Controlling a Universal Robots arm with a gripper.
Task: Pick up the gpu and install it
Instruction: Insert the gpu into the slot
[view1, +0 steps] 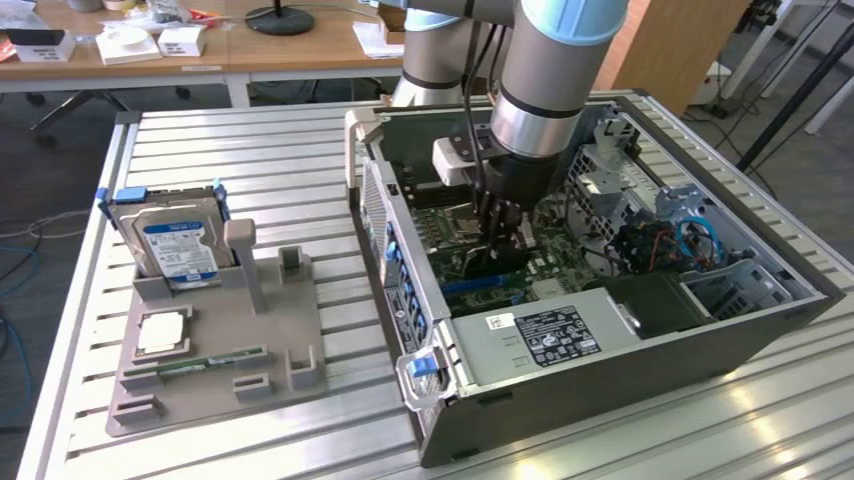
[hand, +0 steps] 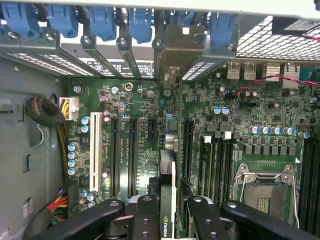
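Seating the gpu calls for a level, straight descent
My tool (hand: 170, 212) pinches the gpu (hand: 167, 175) edge-down close over the motherboard (hand: 200, 100), inside the open case (view1: 667, 350), at 12 o'clock from the power supply (view1: 547, 335) in the exterior view; I'd press evenly only once edge and bracket line up

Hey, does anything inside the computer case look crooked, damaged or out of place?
Nothing stands out. The gpu sits edge-on between the fingers, running parallel to the motherboard's expansion slots rather than tilted, and nothing around it looks damaged.
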